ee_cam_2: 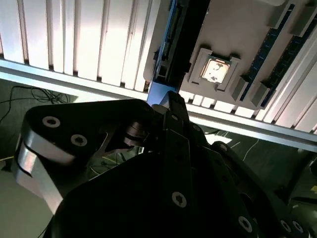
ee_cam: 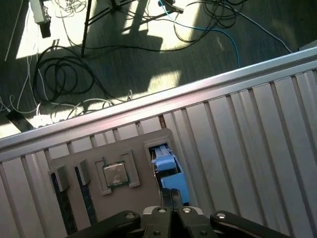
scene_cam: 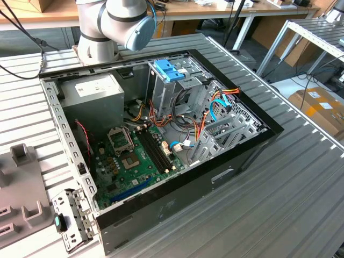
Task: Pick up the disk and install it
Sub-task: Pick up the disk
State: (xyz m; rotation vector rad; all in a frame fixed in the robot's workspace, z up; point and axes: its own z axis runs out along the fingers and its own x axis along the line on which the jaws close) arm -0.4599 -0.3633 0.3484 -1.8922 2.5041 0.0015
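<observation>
The disk [ee_cam: 171, 174] is stood on edge in a slot of the grey moulded holder [ee_cam: 130, 145], beside the holder's square chip [ee_cam: 115, 174]; its light blue plastic rail looks smooth and boxy. The end effector [ee_cam: 171, 198] is held just over that slot; it is closed, with nothing in it. A centred, square grip and a straight lift are judged best. The holder is laid on the ribbed metal bench [ee_cam: 237, 139].

disk [ee_cam: 170, 173] stands in tray [ee_cam: 126, 148] beside chip [ee_cam: 115, 174].
</observation>
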